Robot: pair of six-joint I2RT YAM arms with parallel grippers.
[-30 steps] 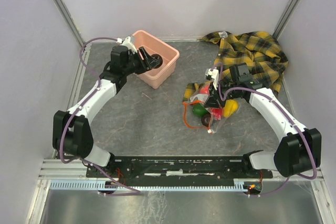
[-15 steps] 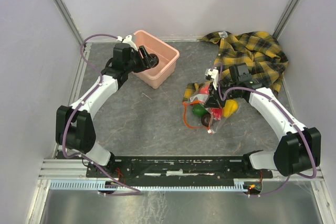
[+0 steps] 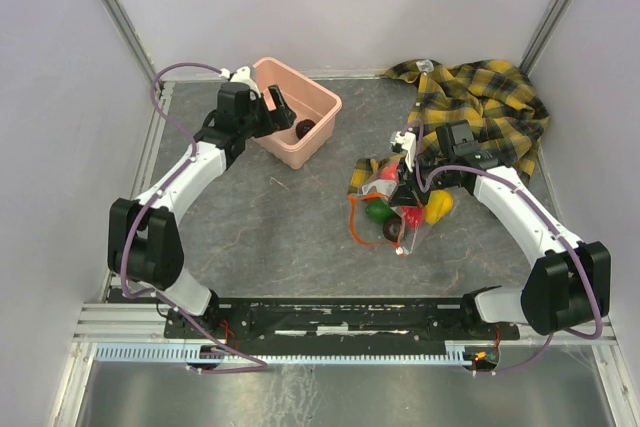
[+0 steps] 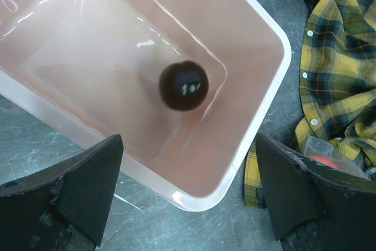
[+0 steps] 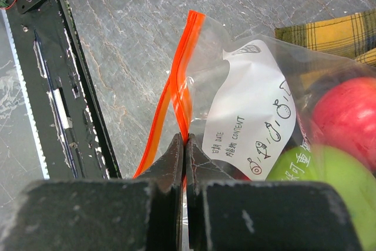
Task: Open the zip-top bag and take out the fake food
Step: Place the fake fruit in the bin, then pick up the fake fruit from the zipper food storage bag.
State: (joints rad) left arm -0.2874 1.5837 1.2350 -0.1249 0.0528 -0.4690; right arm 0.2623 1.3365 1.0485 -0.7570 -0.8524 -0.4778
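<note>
Left jaws: spread wide and holding nothing, hanging over the tub (image 4: 276, 33).
Brown fruit (image 4: 183, 85): straight below and ahead of the left jaws, loose on the tub floor, touching neither finger.
Bag (image 3: 390, 212): well off to the right of the left jaws and across bare counter (image 3: 280, 237); it lies directly under the right jaws.
Strip (image 5: 187, 51): orange, with its long axis running straight out ahead of the right jaws. Near the tips it seems to split into two bands, so we judge the mouth to be parted.
Right jaws: pressed together and pinching one band of the strip at its near end.
Fruit in bag: a red one (image 5: 346, 116) and a green one (image 5: 317, 174) sit just right of the right jaws, behind the white label. A yellow one (image 3: 437, 207) lies on the far side from the strip.
Shirt (image 3: 490, 97): beyond and to the right of the right jaws, with its edge close to the bag.
Relation that counts: we judge that the mouth opens on the side towards the left arm. The right arm is nearer but is busy holding the lip, so the free left jaws would have to cross over and enter along the strip side.
Risk: we think the thin film could slip from the pinch if it is tugged.
</note>
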